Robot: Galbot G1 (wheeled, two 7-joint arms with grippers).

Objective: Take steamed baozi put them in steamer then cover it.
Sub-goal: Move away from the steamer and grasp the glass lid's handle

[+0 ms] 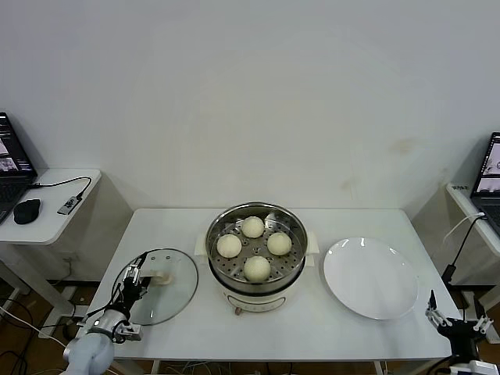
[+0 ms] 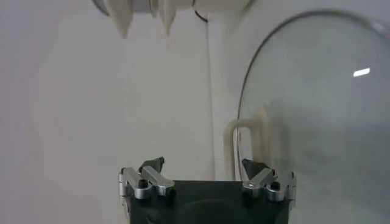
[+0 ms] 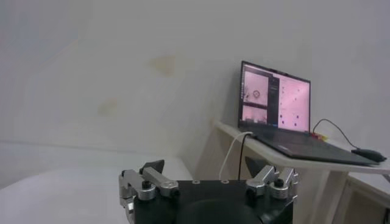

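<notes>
Cream-white and smooth, the four steamed baozi [image 1: 253, 247] sit in a diamond on the perforated tray inside the steamer [image 1: 291, 223], one toward the wall, one toward the robot, one to each side, none touching another. The steamer is a round, shiny stainless-steel pot on a white base with side handles, standing near the middle of the white table [image 1: 180, 223].

Just to the robot's left of the pot, the cover [image 1: 176, 291] lies flat on the table, apart from the steamer: clear glass with a metal rim and a cream-white rectangular handle [image 1: 160, 276] at its centre. The handle's long axis runs roughly left to right in the head view.

On the other side of the pot a flat white plate [image 1: 369, 277] rests on the table, close to the steamer's handle.

The left gripper [image 1: 134, 278] hovers over the near-left part of the cover beside the handle, its fingers spread apart with nothing between them; its wrist view shows the glass [image 2: 317, 109] and handle just ahead. The right gripper [image 1: 454, 320] hangs off the table's near-right corner, fingers spread, holding nothing.
</notes>
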